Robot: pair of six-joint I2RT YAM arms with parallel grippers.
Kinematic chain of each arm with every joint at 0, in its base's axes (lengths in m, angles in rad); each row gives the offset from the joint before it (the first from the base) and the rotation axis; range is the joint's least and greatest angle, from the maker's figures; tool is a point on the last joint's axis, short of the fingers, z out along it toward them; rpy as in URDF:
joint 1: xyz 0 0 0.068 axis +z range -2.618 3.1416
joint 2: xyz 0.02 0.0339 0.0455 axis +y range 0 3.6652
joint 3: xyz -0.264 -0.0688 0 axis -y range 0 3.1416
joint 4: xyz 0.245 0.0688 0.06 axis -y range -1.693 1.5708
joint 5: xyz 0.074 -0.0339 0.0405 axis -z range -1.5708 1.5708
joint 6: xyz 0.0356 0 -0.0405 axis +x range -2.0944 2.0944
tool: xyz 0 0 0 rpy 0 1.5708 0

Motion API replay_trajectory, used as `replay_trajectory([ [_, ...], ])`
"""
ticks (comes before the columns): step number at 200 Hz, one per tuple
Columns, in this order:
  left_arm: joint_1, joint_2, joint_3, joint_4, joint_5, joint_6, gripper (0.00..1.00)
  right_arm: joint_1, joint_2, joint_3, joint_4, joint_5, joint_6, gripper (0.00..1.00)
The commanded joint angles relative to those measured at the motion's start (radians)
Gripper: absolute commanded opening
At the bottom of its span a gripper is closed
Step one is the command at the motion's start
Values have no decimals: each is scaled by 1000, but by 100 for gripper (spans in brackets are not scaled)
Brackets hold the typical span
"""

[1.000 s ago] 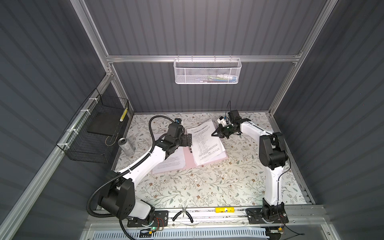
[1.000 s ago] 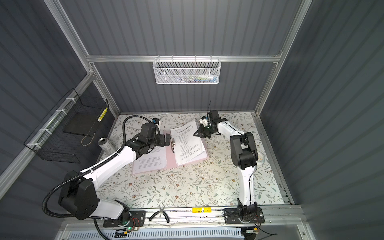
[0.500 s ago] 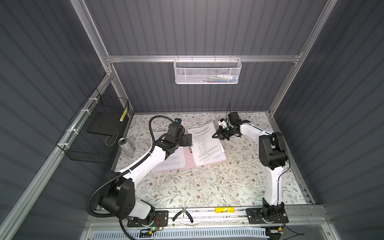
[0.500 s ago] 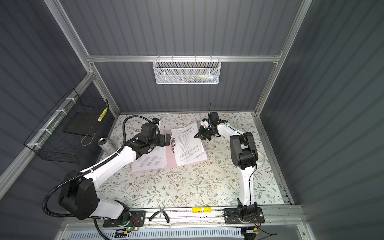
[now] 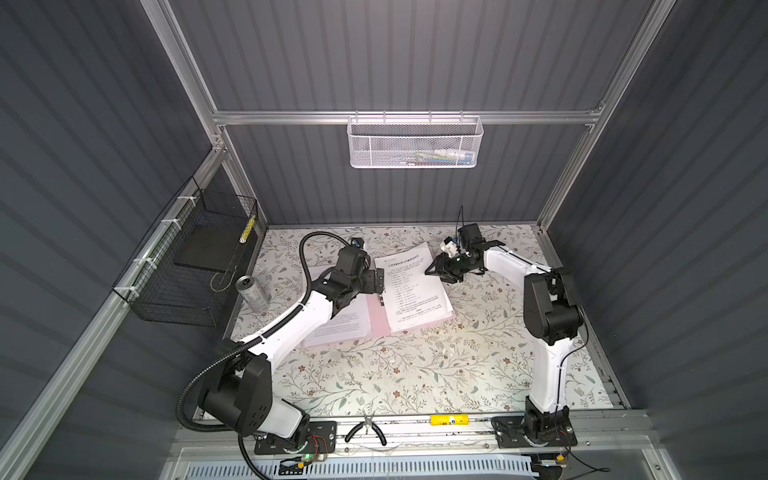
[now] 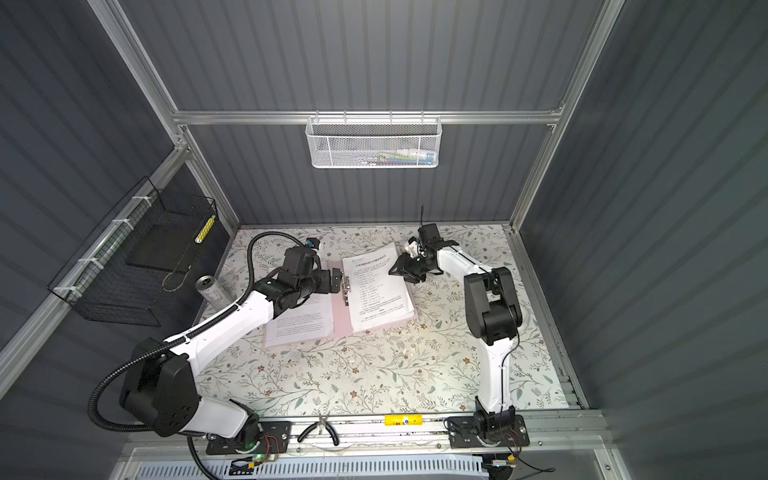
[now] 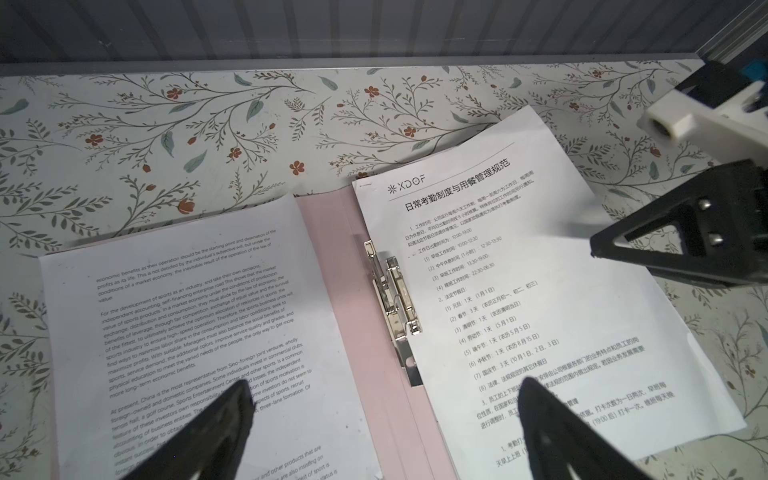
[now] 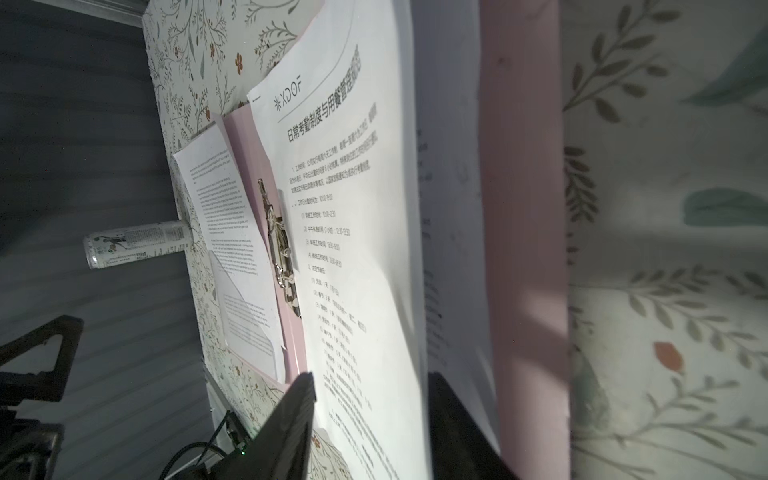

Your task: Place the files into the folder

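Files [image 5: 415, 291] are settling onto the right leaf of the open folder [image 5: 377, 318], mid-frame. The right claw [image 5: 434, 272], pinched shut a second ago, is parting around their edge, so they seem delivered. Its arm is stretching low from the right; the left claw [image 7: 384, 384] is hovering spread above the clip [image 7: 392, 299].

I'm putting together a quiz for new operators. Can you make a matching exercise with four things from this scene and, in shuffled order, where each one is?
Things:
1. folder
2. can
3. white mesh basket
4. pliers

Places:
A. on the front metal rail
B. hanging on the back wall
C. lying open on the table
D. standing at the table's left edge

Pairs: 1-C, 2-D, 3-B, 4-A
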Motion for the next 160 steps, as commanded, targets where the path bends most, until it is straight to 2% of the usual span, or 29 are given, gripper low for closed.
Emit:
replay_trajectory([
  [1, 9, 14, 0, 17, 13, 14, 100, -8, -54, -3, -71, 80, -43, 50],
  [31, 13, 30, 18, 12, 15, 17, 100, -28, -93, 0, -160, 144, -82, 53],
  [67, 26, 45, 18, 19, 3, 10, 100, -46, -157, -55, -166, 165, -85, 53],
  [93, 53, 49, 6, 24, -4, -3, 100, -44, -171, -65, -151, 122, -107, 52],
  [132, 103, 67, -48, 73, 43, -20, 100, -28, -145, -56, -88, 5, -94, 46],
  [149, 111, 124, -19, 63, 56, -19, 99, -10, -125, -43, -55, -34, -76, 35],
  [160, 114, 152, -3, 73, 75, -22, 99, 8, -102, -21, -43, -57, -65, 32],
])
